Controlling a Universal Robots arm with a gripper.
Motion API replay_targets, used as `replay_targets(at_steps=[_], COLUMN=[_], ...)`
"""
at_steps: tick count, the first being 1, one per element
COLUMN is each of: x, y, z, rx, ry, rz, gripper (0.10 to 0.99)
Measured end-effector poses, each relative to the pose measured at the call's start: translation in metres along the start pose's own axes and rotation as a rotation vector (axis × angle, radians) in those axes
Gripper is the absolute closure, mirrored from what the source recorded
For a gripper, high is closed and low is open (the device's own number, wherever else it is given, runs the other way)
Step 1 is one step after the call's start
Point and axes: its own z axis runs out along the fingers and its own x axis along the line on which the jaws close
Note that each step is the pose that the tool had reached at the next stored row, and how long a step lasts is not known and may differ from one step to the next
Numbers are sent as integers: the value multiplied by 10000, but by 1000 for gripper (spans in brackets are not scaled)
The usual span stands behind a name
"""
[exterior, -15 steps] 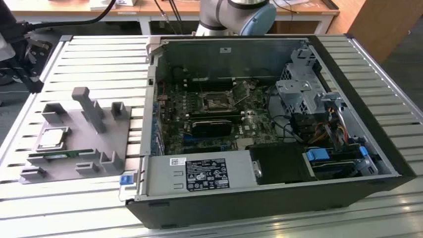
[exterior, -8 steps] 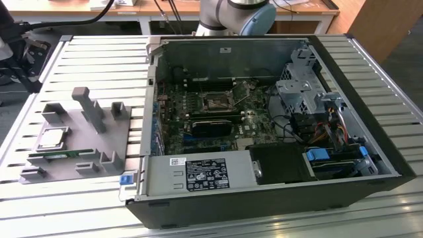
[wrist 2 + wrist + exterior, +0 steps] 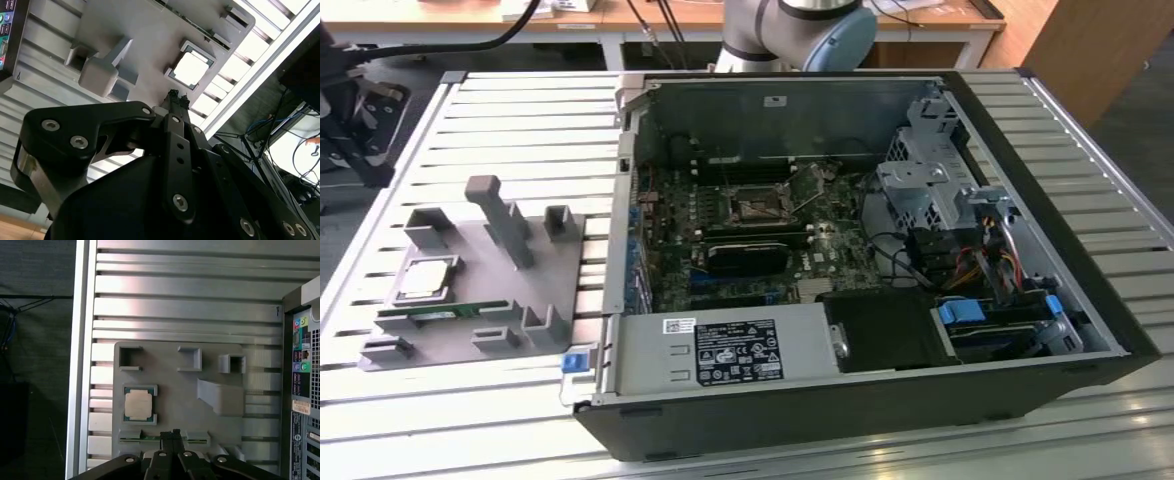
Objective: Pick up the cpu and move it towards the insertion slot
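We read the exterior view from its left to its right. The slatted metal counter (image 3: 520,110) carries a grey tray (image 3: 487,285) close to its edge on the exterior view's left. The cpu (image 3: 427,277) lies flat in a square recess of this tray, silvery face up, on the side of the tray nearest that counter edge. A green memory stick (image 3: 440,313) lies in a slot just beside the cpu. A grey post (image 3: 500,215) stands upright on the tray.

In both wrist views we see the end effector (image 3: 171,432) (image 3: 177,96) above the tray (image 3: 170,390) (image 3: 150,30). Its fingers are closed against each other and grip nothing. The tips line up with the memory stick (image 3: 131,440), near the cpu (image 3: 138,405) (image 3: 192,68) but apart from it. The cpu rests in its recess, not lifted.

Further toward the exterior view's right, an open computer case (image 3: 1107,330) covers the middle of the counter. The motherboard (image 3: 667,250) lies inside it. The insertion slot (image 3: 757,207) sits on this board, a square metal frame with a dark centre, well apart from the tray. The base of the arm (image 3: 794,30) stands at the far counter edge behind the case.
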Motion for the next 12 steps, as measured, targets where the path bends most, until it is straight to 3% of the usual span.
replay_targets(at_steps=[12], x=[95], y=[1], z=[32], rx=[1], ry=[1], rz=[0], gripper=[980])
